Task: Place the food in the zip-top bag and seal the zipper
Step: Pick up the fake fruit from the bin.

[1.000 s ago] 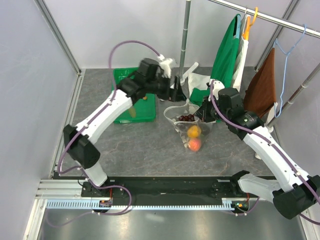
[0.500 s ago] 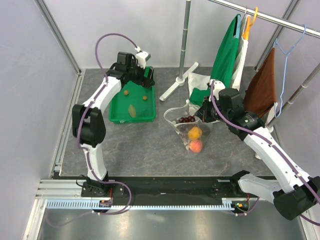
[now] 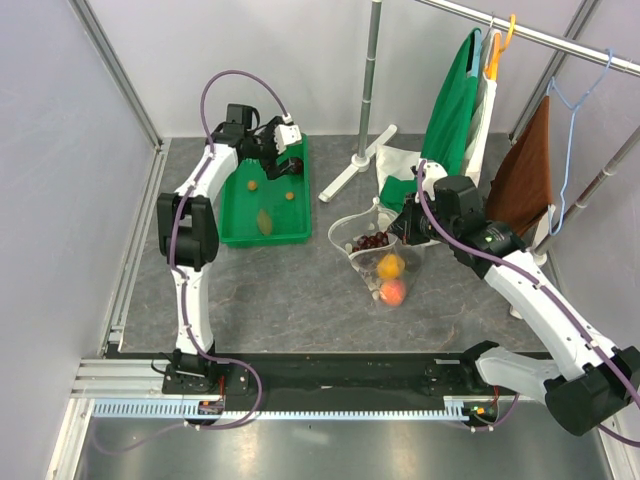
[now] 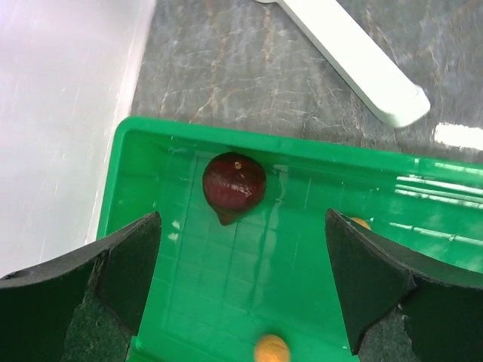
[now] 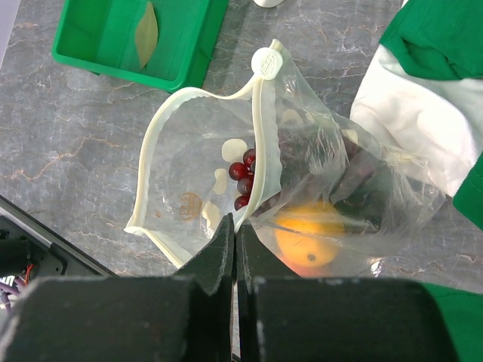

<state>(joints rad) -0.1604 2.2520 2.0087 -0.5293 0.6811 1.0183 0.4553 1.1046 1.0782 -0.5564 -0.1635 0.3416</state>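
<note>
Going for the plum, a fruit not yet bagged

My left end effector [image 4: 241,260] hangs with its fingers wide apart over the green tray [image 4: 189,137] in the upper left of the top view, and the plum [image 4: 235,185] lies on the tray floor just ahead of the gap, untouched. That arm is stretched far out with the wrist tipped down. As I judge it, the next move is to ease forward and down until the fingers straddle the plum, then close. My right end effector [image 5: 235,228] is pinched together on the zip-top bag [image 5: 181,170] at its mouth edge, mid-frame on the worktop [image 3: 300,290], with the zipper [image 5: 260,151] gaping. The grape bunch [image 5: 245,181], orange [image 5: 306,241] and peach [image 3: 391,291] sit inside
</note>
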